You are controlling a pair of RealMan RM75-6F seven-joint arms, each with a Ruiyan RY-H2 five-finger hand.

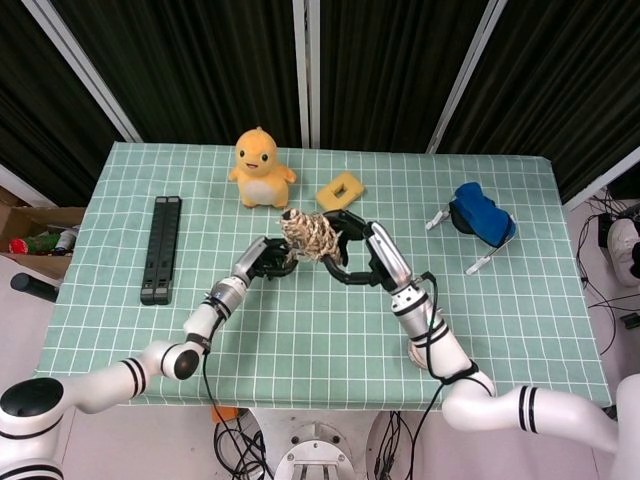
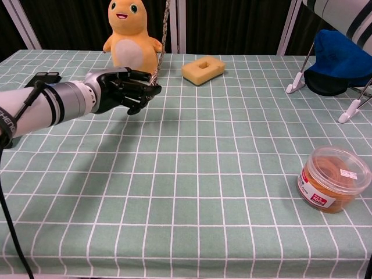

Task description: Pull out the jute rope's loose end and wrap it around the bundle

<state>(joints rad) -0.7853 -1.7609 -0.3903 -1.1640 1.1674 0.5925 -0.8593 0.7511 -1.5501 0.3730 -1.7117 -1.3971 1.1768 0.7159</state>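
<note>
My left robot hand point(image 2: 125, 90) pinches the rope's loose end point(image 2: 161, 43); my right robot hand point(image 1: 352, 250) grips the bundle point(image 1: 308, 236) above open tabletop point(image 1: 330, 330), its fingers partly hidden.

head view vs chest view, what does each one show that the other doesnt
Only the head view shows the rope bundle held up by the right hand, and the black bar lying at the table's left.

Only the chest view shows the whole plastic tub on the near right of the tablecloth.

Both show the left hand gripping the rope's loose end, the yellow plush toy, the yellow sponge block and the blue item on white legs.
</note>
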